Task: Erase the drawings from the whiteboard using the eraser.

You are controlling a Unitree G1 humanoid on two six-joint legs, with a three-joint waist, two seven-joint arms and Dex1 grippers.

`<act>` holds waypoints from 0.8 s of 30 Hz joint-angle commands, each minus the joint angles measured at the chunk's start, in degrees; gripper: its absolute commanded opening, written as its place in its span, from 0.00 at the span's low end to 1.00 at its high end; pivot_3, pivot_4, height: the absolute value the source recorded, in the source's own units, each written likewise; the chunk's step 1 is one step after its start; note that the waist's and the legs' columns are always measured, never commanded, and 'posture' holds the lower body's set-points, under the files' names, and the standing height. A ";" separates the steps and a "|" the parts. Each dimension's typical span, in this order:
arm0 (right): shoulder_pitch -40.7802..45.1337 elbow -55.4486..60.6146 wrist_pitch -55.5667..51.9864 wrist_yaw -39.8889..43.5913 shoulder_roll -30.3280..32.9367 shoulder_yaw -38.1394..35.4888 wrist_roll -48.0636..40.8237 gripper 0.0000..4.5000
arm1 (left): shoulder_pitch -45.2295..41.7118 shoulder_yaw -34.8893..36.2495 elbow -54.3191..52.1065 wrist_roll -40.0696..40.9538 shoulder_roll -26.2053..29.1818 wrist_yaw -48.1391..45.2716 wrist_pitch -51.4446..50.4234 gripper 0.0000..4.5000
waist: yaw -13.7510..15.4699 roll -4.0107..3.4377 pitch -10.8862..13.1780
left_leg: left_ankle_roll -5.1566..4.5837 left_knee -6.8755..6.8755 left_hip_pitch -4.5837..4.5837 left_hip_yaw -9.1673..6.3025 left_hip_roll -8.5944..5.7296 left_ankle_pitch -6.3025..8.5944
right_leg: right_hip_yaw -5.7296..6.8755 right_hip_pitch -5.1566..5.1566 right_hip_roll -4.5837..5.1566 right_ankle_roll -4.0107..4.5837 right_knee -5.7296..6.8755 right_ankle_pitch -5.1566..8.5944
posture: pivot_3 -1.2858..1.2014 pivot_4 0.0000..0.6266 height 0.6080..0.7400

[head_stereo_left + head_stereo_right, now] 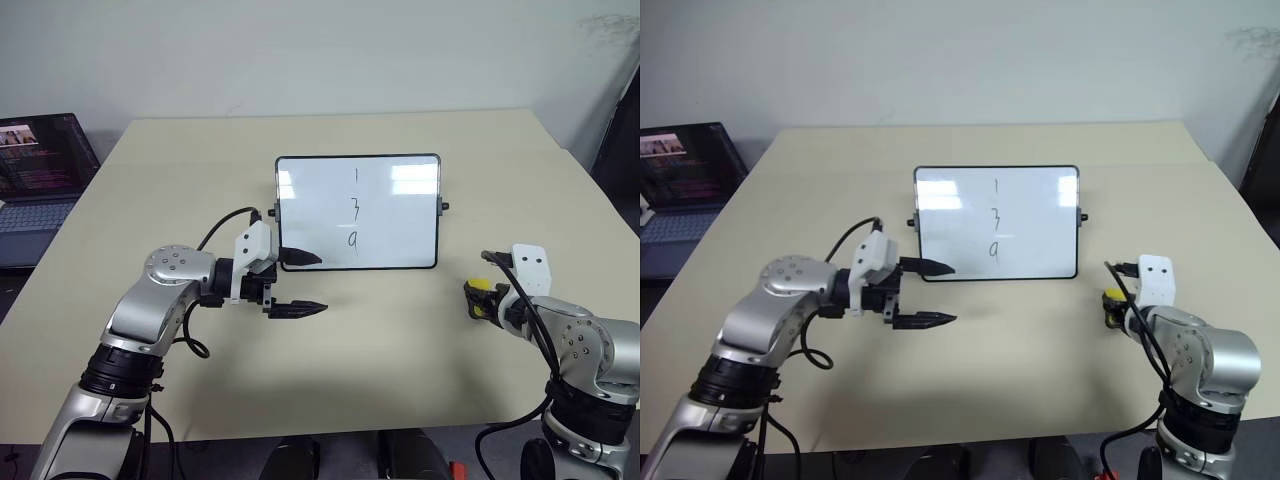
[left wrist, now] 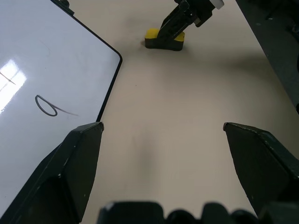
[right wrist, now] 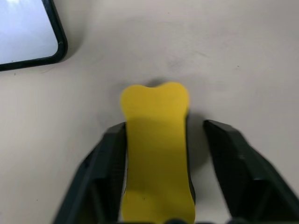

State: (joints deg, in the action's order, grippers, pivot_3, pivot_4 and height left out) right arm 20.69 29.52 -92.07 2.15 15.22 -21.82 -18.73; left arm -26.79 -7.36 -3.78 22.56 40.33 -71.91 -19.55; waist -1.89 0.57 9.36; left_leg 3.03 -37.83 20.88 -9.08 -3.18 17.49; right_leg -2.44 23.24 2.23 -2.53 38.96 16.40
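Between the jaws of the right gripper point(image 3: 161, 154) the yellow eraser point(image 3: 156, 149) is seen lying on the surface, its long axis running along the fingers; one finger is pressed to its flank, while a gap is left on the other side, so a firm hold cannot be confirmed and whether the block is truly clamped cannot be told. The jaws of the left gripper point(image 1: 300, 283) are spread wide and nothing is held by them; one finger is poised at the lower left corner of the whiteboard point(image 1: 400, 225), the other over the bare beige surface point(image 1: 400, 350). The whiteboard is propped in the middle of the surface, and the drawings point(image 1: 354, 208), a 1, a 3 and a 9 stacked in a column, are untouched at its centre. From the eraser the board lies forward and toward the robot's left, near but apart, the black frame corner being just beyond the block. The right arm is judged the nearer to the eraser, so a secure closing and a lift toward the column would be called for next. A laptop point(image 1: 40, 185) is set at the far left edge.
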 commanded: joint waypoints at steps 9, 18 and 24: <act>1.06 1.01 -0.43 0.12 -0.53 -1.39 1.30 0.25 | -1.53 0.98 -0.94 0.25 0.33 -0.34 0.57 1.00 | 0.00 0.00 0.00 | 0.00 0.00 0.00 0.00 -0.01 0.00 | 0.00 0.00 0.00 0.00 0.00 0.00 | 0.52 0.24 1.00; 4.81 1.52 8.74 2.50 4.95 5.76 2.85 0.25 | -1.95 1.53 -0.14 -0.45 -0.57 1.38 1.65 1.00 | -0.14 -0.01 0.01 | 0.00 -0.01 0.00 0.03 0.00 0.00 | -0.01 0.01 0.00 0.00 0.01 0.00 | 0.52 0.24 1.00; 8.11 0.35 20.67 3.83 6.78 12.67 4.54 0.25 | -3.09 2.05 2.59 -3.80 -3.32 8.13 3.60 1.00 | -0.13 0.00 0.00 | 0.01 -0.01 0.00 0.02 0.00 0.00 | 0.00 0.01 0.00 0.00 0.00 0.00 | 0.52 0.24 1.00</act>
State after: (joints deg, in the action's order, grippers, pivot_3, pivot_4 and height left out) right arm 27.56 28.94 -74.62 5.69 21.95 -9.89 -14.62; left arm -28.88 -6.82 -1.23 19.57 37.35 -65.44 -17.04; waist -2.02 0.57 9.36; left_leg 3.04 -37.85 20.88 -9.05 -3.18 17.49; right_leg -2.46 23.25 2.23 -2.53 38.96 16.40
